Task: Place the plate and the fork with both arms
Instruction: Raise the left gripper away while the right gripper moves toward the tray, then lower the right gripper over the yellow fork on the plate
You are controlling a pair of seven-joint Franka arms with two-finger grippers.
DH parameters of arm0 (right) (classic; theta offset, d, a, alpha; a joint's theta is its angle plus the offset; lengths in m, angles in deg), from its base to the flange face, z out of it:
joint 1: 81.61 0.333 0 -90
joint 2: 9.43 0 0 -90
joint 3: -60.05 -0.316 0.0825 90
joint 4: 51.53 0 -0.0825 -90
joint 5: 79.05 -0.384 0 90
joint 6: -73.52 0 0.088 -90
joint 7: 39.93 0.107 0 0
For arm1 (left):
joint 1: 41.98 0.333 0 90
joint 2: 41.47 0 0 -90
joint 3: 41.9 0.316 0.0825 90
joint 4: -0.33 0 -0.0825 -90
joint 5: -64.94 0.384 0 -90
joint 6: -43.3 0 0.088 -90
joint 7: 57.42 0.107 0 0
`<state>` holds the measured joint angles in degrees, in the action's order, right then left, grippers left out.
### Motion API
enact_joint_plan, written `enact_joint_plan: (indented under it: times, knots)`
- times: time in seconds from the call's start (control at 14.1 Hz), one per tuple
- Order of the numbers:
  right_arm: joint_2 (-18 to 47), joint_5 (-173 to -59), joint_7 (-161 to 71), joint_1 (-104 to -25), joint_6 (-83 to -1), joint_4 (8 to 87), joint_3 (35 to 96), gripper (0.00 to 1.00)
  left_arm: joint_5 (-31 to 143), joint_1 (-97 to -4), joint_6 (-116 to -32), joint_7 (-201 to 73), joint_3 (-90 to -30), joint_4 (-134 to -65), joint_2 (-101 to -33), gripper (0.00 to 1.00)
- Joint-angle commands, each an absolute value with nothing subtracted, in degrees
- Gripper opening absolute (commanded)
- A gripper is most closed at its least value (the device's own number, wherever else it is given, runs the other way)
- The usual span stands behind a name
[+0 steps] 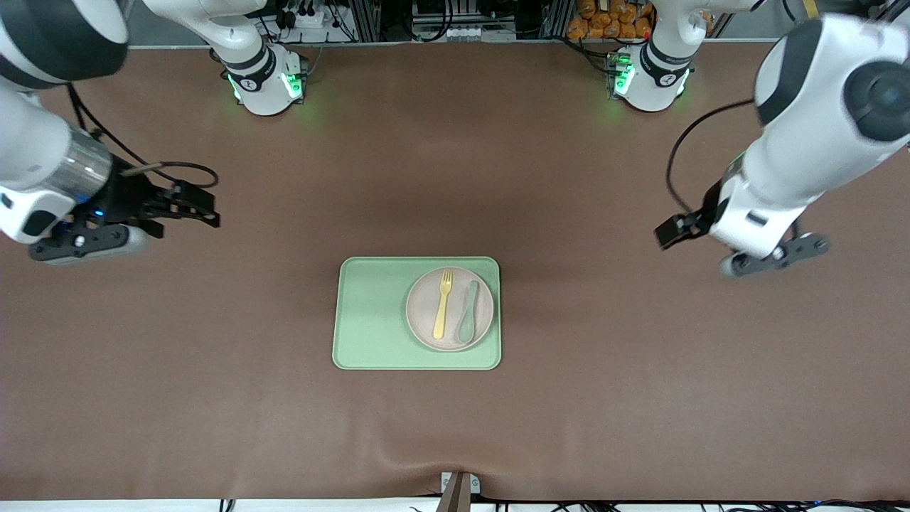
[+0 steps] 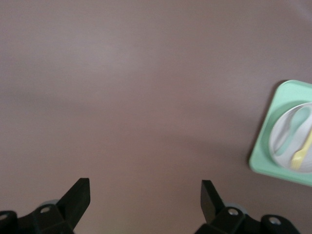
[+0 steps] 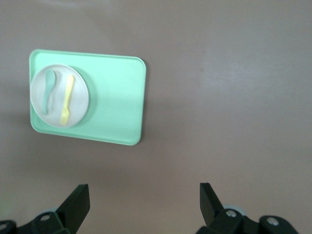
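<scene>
1. Two hands, both released and holding nothing: the left hand (image 1: 672, 231) hangs over bare counter (image 1: 640, 398) toward the left arm's end, and the right hand (image 1: 202, 208) over bare counter toward the right arm's end. Both are well apart from the tray (image 1: 370, 320).
2. The plate (image 1: 425, 328) lies on the tray, in the half toward the left arm's end. The fork (image 1: 443, 304) lies on the plate, tines pointing toward the bases, with a spoon (image 1: 468, 313) just beside it.
3. The layout looks finished, so the main risk seems to be disturbing it. A hand sweeping low across the middle could catch the tray's rim and slide everything.
4. If the fork must be picked up, it lies flat and thin on a curved surface. Fingers coming down slightly off line could press one end and flip it, or scrape the plate.
5. Fork and spoon are close. Wide-spread fingers lowering around the fork could nudge the spoon, or pinch both together.
6. If the plate must be lifted, its low rim gives little to grip. Tilting it would likely send both utensils sliding off onto the tray.
7. Both arms reaching for the centre together could meet over the tray, since plate and fork share one spot.
</scene>
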<state>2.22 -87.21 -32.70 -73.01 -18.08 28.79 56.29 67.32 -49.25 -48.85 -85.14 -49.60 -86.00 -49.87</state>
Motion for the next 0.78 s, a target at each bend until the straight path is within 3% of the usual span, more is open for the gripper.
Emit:
enact_joint_plan:
  times: [0.0, 0.28, 0.5, 0.71]
  knots:
    - [8.39, -87.84, -25.71, -68.09, -17.8, 21.71, 56.53, 1.0, 67.93, -43.23, -46.01, -77.4, -50.25, -89.22, -43.95, 1.0]
    - [14.9, -87.75, -20.09, -63.6, -23.59, 18.61, 56.53, 1.0, 67.84, -39.7, -46.0, -73.96, -50.25, -92.83, -38.84, 1.0]
    - [20.08, -84.78, -13.32, -57.81, -28.59, 17.65, 56.8, 1.0, 67.31, -38.29, -46.44, -70.09, -50.16, -93.09, -38.66, 1.0]
    - [28.86, -83.36, -10.58, -52.62, -29.49, 10.63, 57.06, 1.0, 67.31, -38.11, -48.1, -70.08, -50.07, -93.09, -39.18, 1.0]
